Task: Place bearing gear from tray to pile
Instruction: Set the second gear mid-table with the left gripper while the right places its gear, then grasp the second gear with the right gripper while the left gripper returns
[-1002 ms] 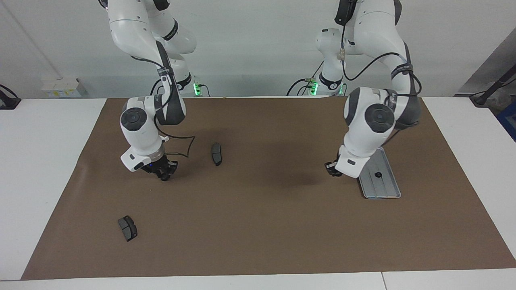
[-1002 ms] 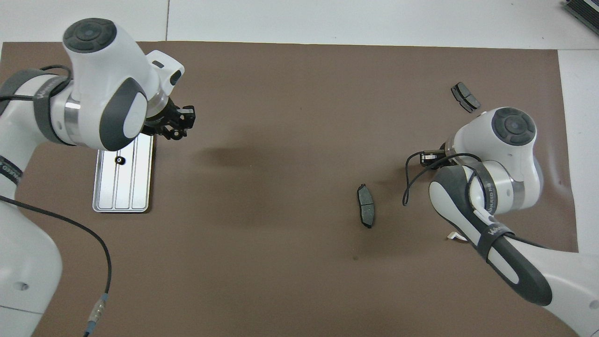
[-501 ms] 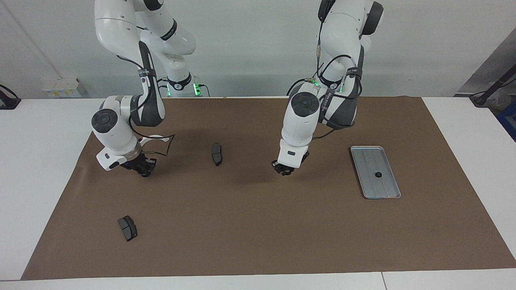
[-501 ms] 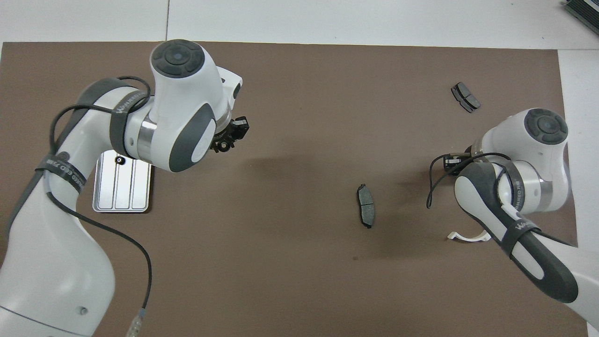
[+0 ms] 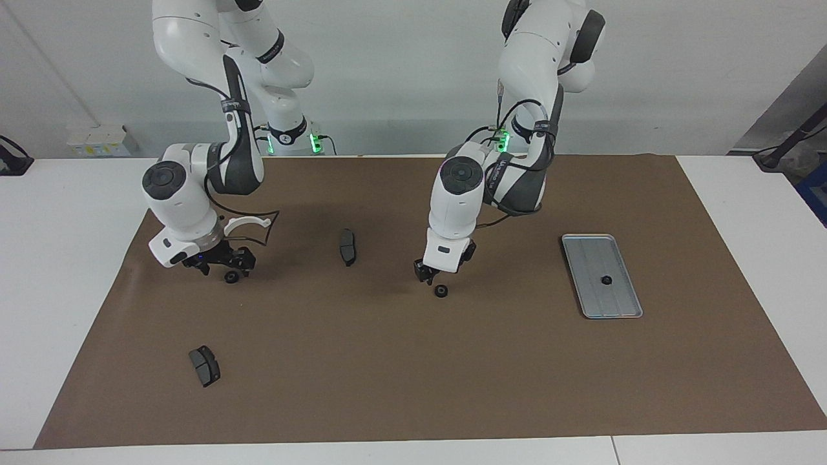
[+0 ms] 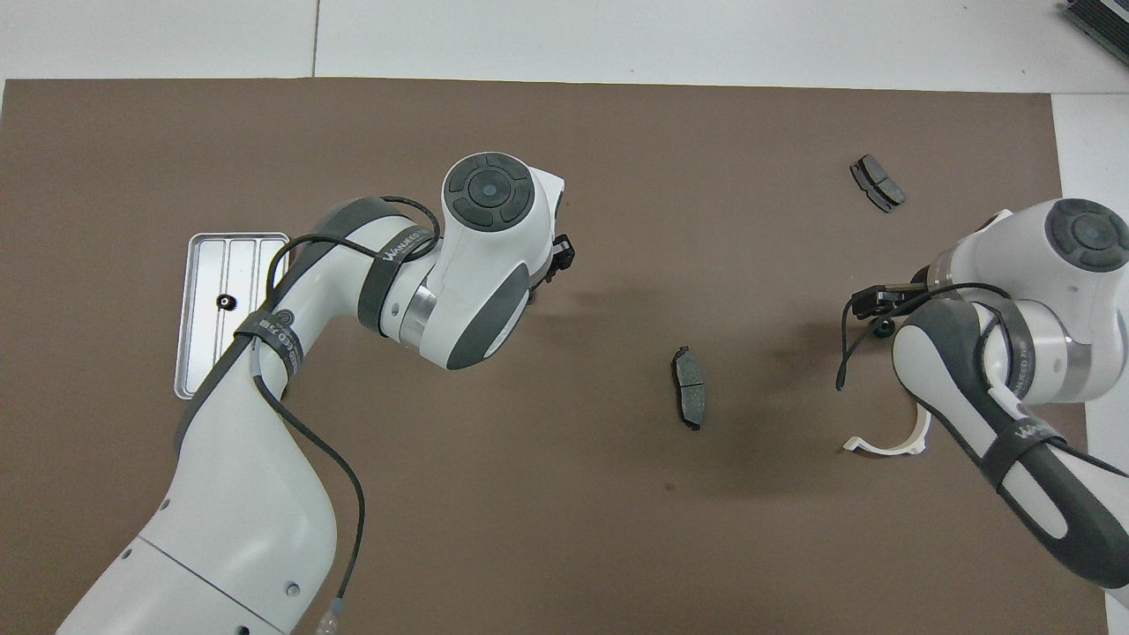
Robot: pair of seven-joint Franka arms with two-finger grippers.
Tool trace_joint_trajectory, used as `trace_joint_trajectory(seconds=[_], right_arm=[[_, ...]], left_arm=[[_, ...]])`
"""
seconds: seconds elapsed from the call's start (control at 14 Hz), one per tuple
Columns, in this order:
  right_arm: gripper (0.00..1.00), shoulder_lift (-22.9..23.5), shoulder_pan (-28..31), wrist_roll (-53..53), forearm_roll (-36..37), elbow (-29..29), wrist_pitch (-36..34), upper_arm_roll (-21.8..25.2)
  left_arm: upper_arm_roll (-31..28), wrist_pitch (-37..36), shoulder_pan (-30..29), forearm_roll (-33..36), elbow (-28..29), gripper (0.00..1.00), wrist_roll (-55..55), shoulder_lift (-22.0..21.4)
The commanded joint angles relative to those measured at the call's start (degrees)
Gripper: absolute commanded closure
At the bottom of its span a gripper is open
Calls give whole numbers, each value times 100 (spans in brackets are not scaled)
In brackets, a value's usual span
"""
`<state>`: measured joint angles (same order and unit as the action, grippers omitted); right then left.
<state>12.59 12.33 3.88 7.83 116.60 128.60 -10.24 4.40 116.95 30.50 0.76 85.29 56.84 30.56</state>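
Both arms swung across since before; left gripper (image 5: 431, 276) open just above dropped gear (image 5: 441, 291); right gripper (image 5: 219, 263) open over second gear (image 5: 230, 278); arms bent downward.

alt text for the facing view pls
Two white robot arms over a brown mat: the left gripper and right gripper, fingers open, each hang just above a small dark gear; a third gear lies on the tray.

One gear (image 5: 606, 280) lies in the tray (image 5: 619, 309); another gear (image 5: 441, 291) on the mat (image 5: 413, 374).
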Motion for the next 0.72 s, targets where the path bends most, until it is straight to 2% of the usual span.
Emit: trace_joint_trajectory(seconds=[0.0,0.29,0.64], right_arm=[[0,-108,-414,321,-124,-67,-10,-39],[0,128,-1336,1955,-116,-181,683,-39],[0,954,-2294,3309,-116,-1400,518,-39]], left_arm=[[-106,-49,27,-32,14,3,-6,-129],[-395,-67,-201,-6,5,3,-155,-392],[-431,-997,-1052,-32,-3,3,-1410,-980]])
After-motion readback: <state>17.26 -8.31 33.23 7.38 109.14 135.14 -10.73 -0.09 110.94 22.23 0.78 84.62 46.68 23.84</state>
